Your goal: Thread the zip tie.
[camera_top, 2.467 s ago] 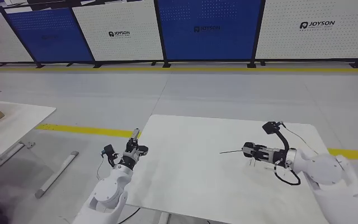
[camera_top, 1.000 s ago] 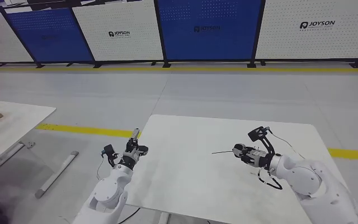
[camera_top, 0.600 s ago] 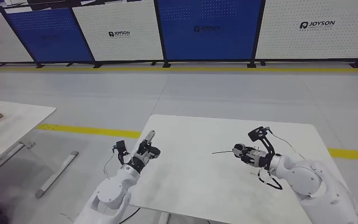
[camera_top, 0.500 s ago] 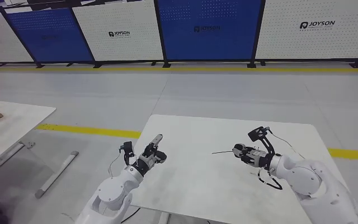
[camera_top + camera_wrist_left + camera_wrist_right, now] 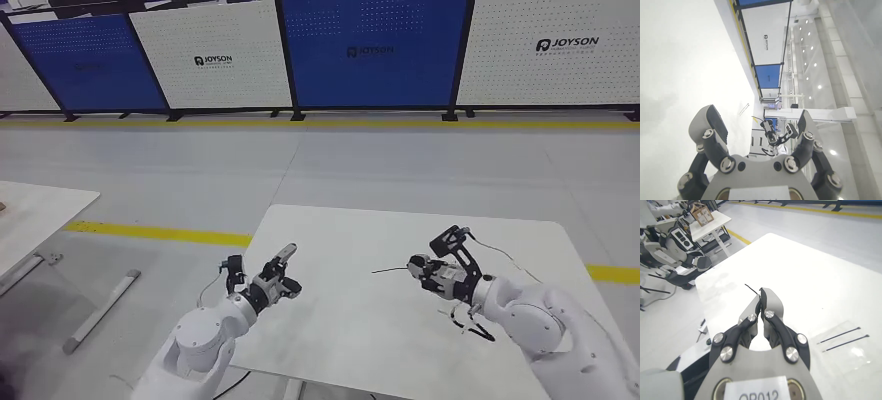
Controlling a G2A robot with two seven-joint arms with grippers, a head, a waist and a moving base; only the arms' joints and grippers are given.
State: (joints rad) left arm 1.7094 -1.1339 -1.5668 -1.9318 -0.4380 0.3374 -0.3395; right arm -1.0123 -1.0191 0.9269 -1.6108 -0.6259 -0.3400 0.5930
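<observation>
A thin black zip tie (image 5: 388, 269) sticks out from my right gripper (image 5: 412, 268), which is shut on it above the right half of the white table (image 5: 340, 330). In the right wrist view the fingers pinch the tie (image 5: 750, 288), and its free tail curves out past the gripper (image 5: 760, 293). My left gripper (image 5: 284, 262) hovers over the table's left edge, open and holding nothing, its jaws (image 5: 761, 121) spread wide and facing the right gripper (image 5: 766, 126) across the table.
Two spare black zip ties (image 5: 840, 334) lie side by side on the table beside the right arm, also seen far off as spare ties (image 5: 744, 109). A second white table (image 5: 30, 220) stands to the left, across the floor.
The left arm has swung right, from beside the table's edge to over it. The right gripper has carried the zip tie a little to the left, towards the middle.
</observation>
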